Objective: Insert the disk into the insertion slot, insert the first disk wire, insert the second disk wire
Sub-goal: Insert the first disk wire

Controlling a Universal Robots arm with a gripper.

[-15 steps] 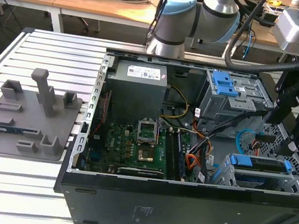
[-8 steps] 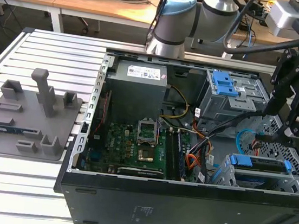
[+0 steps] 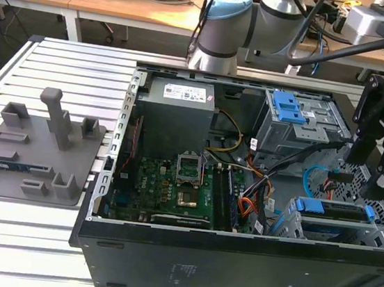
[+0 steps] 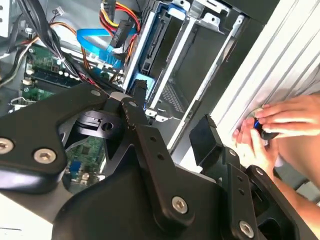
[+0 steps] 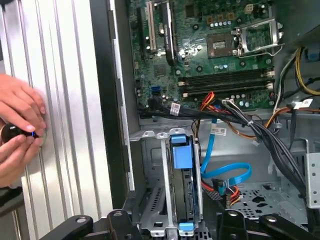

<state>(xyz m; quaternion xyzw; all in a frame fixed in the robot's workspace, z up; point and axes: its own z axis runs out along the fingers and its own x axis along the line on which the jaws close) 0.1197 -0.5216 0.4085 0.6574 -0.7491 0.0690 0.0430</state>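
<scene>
Now the jaws are seen standing apart with nothing held between them, hung over the end of the open computer case (image 3: 233,267) at the exterior view's right. Directly below the jaws, the disk (image 3: 331,208) is already seated in the insertion slot (image 3: 286,229), with its blue carrier frame showing along the top of the grey cage. In the first wrist view the disk's blue tab is found just ahead of the jaws.

The second disk wire (image 5: 227,172) is curled in a loop beside the slot, near the jaws, and its dark plug is kept apart from the disk. The first disk wire (image 5: 231,193) is gathered at the same spot beside the cage, its black plug likewise not joined to the disk.

A person's hands (image 5: 17,130) are closed around a small black object (image 5: 11,132) on the slatted counter (image 3: 33,236), outside the case wall and off to one side of the jaws. A motherboard (image 3: 165,189) is laid between the jaws and a grey fixture (image 3: 37,145), which is set on the counter well apart from them. The taller bay with the blue latch (image 3: 287,110) is placed near the jaws, toward the exterior view's right.
</scene>
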